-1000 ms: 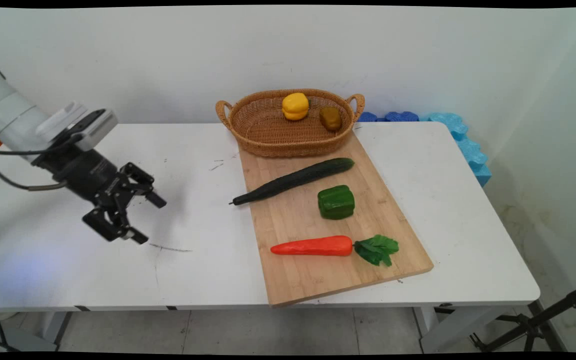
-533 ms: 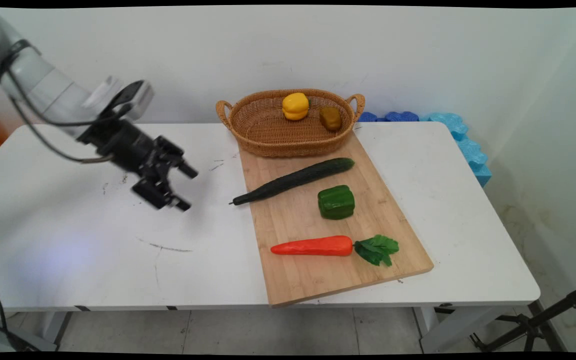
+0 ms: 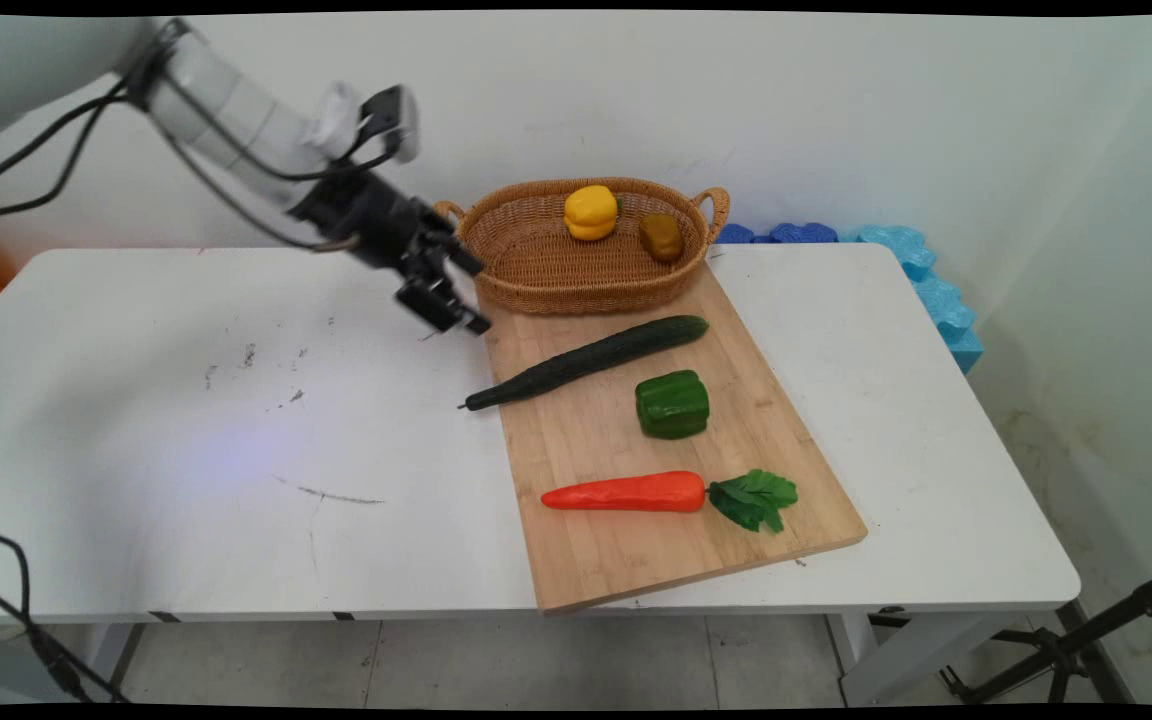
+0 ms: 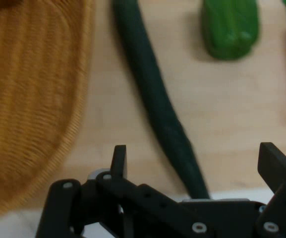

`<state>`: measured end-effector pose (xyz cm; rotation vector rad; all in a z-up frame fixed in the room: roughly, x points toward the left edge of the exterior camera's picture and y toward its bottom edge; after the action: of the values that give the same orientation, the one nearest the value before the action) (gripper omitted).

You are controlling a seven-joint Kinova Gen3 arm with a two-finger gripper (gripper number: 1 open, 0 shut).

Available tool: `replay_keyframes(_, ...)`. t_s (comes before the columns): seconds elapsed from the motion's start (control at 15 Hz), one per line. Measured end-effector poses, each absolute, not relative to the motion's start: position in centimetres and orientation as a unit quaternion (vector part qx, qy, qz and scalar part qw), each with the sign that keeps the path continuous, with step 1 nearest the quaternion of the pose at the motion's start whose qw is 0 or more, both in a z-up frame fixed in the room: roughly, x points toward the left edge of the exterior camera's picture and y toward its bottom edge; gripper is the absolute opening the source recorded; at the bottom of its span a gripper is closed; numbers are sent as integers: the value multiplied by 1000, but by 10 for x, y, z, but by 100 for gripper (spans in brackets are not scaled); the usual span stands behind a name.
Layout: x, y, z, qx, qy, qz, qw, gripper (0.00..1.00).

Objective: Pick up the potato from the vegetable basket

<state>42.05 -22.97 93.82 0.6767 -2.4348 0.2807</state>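
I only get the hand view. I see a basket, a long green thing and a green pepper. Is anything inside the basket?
Observer: Yes. A yellow pepper sits in the wicker basket, toward its far side.
Operator: Just that one?
Observer: No, a brown lumpy piece lies just right of it in the main view.
Operator: There's a bit of orange at my edge. What is it?
Observer: A carrot with green leaves, on the near part of the wooden board, nearer the camera than the green pepper.
Operator: Is my tool holding anything?
Observer: No. The tool hangs open and empty in front of the basket's left end, with the cucumber ahead of it.
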Motion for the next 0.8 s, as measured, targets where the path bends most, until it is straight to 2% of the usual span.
replay_keyframes(0.4,386,-302,946,250,-911,166,283,100)
replay_keyframes(0.8,360,-368,941,232,-910,215,267,100)
